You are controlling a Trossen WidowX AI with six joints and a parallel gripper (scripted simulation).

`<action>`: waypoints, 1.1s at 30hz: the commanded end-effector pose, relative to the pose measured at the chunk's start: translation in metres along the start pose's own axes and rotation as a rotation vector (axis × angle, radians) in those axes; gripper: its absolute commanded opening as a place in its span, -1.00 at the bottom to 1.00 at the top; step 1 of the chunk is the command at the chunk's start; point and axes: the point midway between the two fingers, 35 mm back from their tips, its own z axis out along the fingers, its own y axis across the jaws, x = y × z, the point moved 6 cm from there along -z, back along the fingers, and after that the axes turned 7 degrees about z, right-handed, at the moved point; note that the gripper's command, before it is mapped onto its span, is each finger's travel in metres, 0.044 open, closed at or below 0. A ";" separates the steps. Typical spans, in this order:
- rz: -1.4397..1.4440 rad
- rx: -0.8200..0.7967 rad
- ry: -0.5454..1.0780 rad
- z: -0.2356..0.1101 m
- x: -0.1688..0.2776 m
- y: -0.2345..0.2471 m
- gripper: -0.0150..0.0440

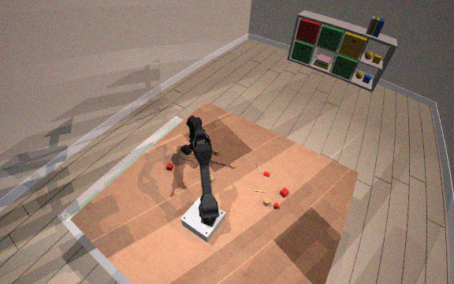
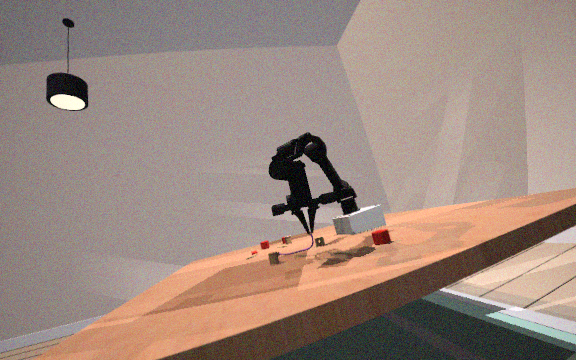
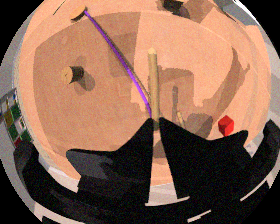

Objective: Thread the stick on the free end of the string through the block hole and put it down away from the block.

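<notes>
My gripper (image 3: 155,121) (image 2: 310,231) points down and is shut on the thin wooden stick (image 3: 152,83), which juts forward from the fingertips a little above the table. The purple string (image 3: 118,50) (image 2: 298,251) (image 1: 221,163) runs from the held end to the round wooden button (image 3: 78,14) (image 2: 273,258) (image 1: 232,166). In the wrist view, one wooden block with a dark hole (image 3: 78,75) lies left of the stick. A second such block (image 3: 171,3) lies ahead of it. I cannot tell which of them is the task's block. In the top view the arm hides the fingers.
Red cubes lie around: one (image 1: 169,166) (image 3: 225,124) near the gripper, others (image 1: 284,192) (image 1: 266,173) to the right. Loose sticks (image 1: 258,191) (image 1: 258,168) lie on the right. The robot base (image 1: 203,222) (image 2: 359,220) stands mid-table.
</notes>
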 end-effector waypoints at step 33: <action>0.002 0.010 -0.008 0.027 -0.006 -0.022 -0.49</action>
